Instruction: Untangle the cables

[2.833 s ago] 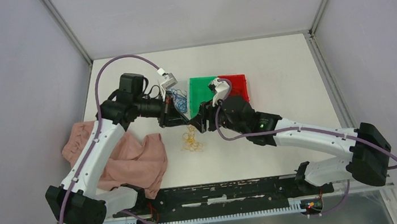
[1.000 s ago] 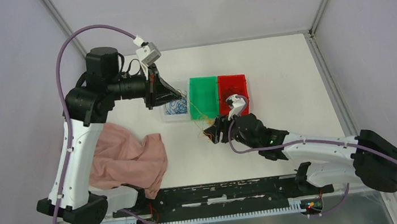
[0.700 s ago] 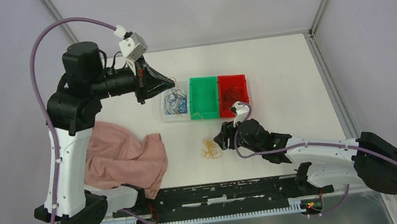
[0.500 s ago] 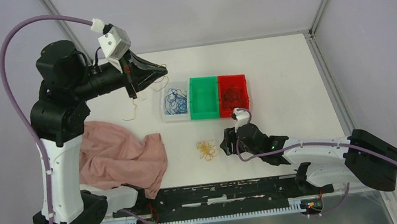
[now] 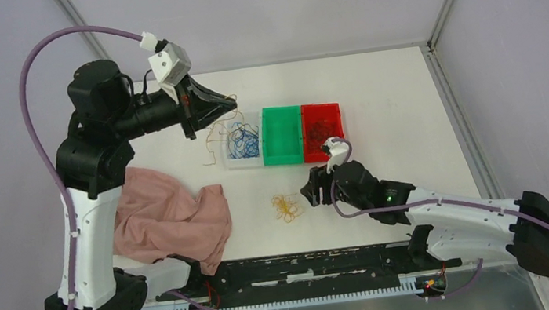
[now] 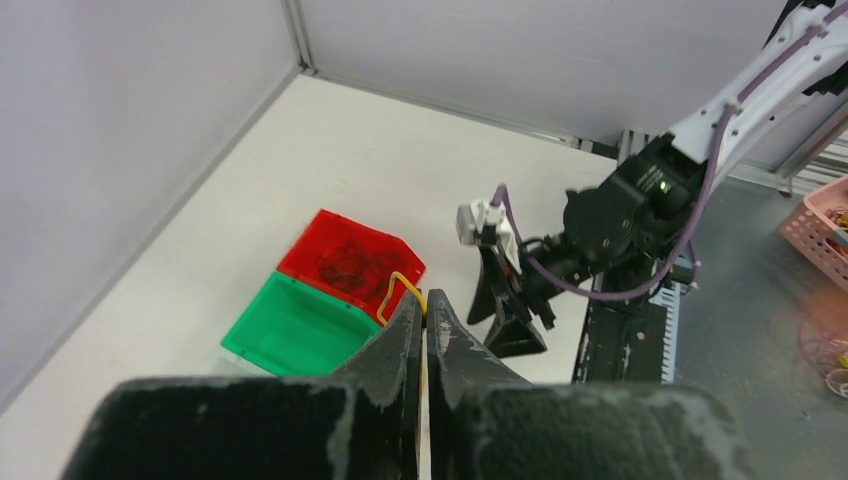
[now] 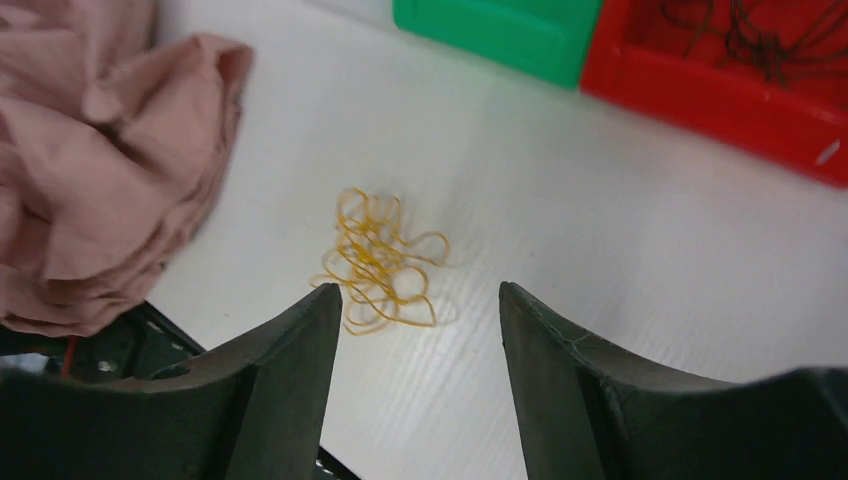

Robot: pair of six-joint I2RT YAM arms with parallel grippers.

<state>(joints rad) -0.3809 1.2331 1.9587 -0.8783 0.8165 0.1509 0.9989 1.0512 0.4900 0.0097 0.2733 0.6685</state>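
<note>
Top view: L hand (image 5: 228, 102) is raised over the far left of the table (image 5: 397, 84), clenched on one yellow cable (image 5: 211, 137) that dangles just left of the clear bin (image 5: 232, 162). Blue cables (image 5: 243, 140) lie in the clear bin. Green bin (image 5: 281, 134) sits beside it, then red bin (image 5: 307, 113) w/ dark cables (image 5: 323, 127). R hand (image 5: 312, 190) is low, just right of the yellow tangle (image 5: 287, 207) on the table, apart from it. Pink cloth (image 5: 172, 219) lies near the left edge

L wrist view: fingers pressed together, a loop of the yellow cable (image 6: 405, 284) pokes out at the tips. Green & red bins are far below

R wrist view: R hand (image 7: 415, 295) is released, fingers spread w/ nothing between. Yellow tangle (image 7: 378, 262) lies just ahead of them, not touching. Pink cloth is to the left, bins beyond
</note>
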